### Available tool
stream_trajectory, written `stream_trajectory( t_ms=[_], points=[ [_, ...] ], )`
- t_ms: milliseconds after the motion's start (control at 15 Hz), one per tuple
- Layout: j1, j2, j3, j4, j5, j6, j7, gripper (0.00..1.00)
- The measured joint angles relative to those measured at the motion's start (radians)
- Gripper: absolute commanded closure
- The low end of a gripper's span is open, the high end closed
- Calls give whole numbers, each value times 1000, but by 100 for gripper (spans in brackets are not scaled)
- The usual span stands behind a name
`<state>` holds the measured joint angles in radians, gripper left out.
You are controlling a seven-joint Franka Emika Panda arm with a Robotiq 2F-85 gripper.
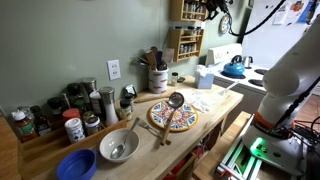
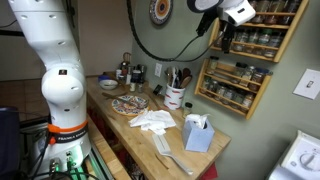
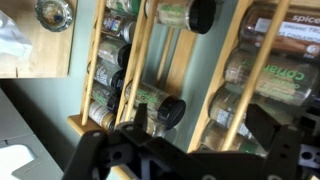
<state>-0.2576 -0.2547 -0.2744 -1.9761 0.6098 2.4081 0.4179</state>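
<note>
The end effector (image 3: 190, 145) is raised high against the wall, well above the bench (image 2: 150, 145), facing a wooden spice rack (image 3: 140, 55). Its jaws stand wide apart with nothing between them: in the wrist view one finger shows low on either side of the picture. Nearest to it is a spice jar (image 3: 150, 98) with a green label and a black lid, standing upright in a lower row of the rack, lid end up and just beyond the fingertips — not touching them, as far as can be told. Similar jars sit close above, below and to either side of it.

In my judgement the step in hand is lining up on that jar. To do it well, the jaws should be centred on the lid end, square to the jar's long axis, and brought in slowly so that neither finger catches a wooden rail or nudges a neighbouring jar. The gaps look tight — a shallow, straight approach seems safest.
</note>
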Motion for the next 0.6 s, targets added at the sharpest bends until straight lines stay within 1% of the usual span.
stream_trajectory(
  t_ms=[200, 600],
  points=[
    [7, 9, 1, 28, 63, 20, 3, 0],
    [20, 59, 6, 78, 199, 116, 3, 0]
  ],
)
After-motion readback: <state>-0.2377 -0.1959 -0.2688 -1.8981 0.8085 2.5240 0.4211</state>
